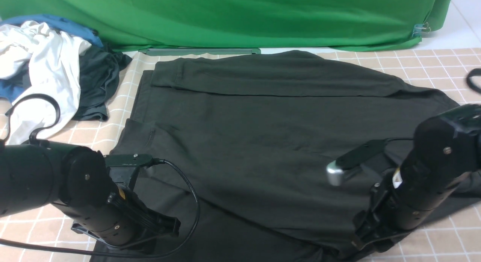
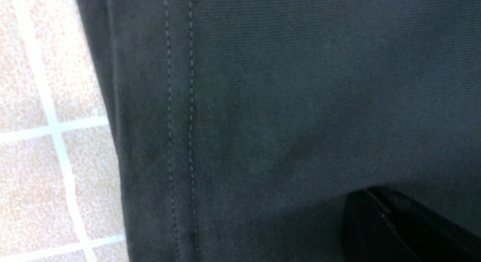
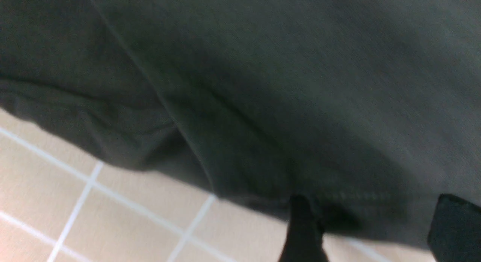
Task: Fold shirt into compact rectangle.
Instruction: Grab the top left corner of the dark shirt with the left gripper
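Note:
The black shirt (image 1: 263,134) lies spread flat over the checked tablecloth, with a sleeve folded across its far part. My left arm (image 1: 94,205) is low over the shirt's near left corner. In the left wrist view the left gripper (image 2: 370,196) is shut, its fingers together just above the cloth beside the double-stitched hem (image 2: 180,141); I see no fabric between them. My right arm (image 1: 421,194) is at the near right edge. The right gripper (image 3: 375,224) is open, its fingertips (image 3: 300,232) straddling the shirt's stitched hem (image 3: 349,196) where it meets the tablecloth.
A heap of white, blue and dark grey garments (image 1: 45,59) sits at the back left. A green backdrop (image 1: 240,17) closes the far side. Beige checked tablecloth (image 1: 432,66) shows around the shirt. A black cable (image 1: 188,202) loops from the left arm.

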`<state>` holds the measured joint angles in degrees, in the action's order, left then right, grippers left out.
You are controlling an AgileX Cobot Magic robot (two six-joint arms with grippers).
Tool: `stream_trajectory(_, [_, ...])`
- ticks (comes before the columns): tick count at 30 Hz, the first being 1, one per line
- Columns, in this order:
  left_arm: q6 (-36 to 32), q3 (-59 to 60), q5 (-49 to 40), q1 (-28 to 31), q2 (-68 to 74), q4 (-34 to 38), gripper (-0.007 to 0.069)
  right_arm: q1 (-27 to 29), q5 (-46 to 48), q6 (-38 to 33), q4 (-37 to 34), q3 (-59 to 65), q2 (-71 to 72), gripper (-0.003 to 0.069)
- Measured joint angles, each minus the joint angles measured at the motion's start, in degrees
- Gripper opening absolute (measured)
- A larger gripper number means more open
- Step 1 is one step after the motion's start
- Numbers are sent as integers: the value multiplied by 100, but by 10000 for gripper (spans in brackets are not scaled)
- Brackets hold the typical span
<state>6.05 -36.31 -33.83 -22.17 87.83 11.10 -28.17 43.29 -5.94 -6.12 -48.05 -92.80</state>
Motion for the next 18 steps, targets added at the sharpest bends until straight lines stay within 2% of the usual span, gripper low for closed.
stream_trajectory(2, [0, 0, 0, 0, 0, 0, 19, -13, -107, 6, 71, 0, -180, 447])
stream_trajectory(4, [0, 0, 0, 0, 0, 0, 19, -20, -175, 142, 196, -19, -303, 386])
stream_trajectory(6, [-5, 0, 0, 0, 0, 0, 19, -20, -187, 168, 281, -19, -314, 307])
stream_trajectory(8, [-5, 0, 0, 0, 9, 0, 19, -20, -205, 198, 318, -19, -307, 136])
stream_trajectory(10, [-5, 0, 0, 0, 9, 0, 19, -20, -172, 224, 312, -19, -268, 71])
stream_trajectory(18, [-5, 0, 0, 0, 9, -5, 19, -20, 343, 308, 281, -12, 260, 52])
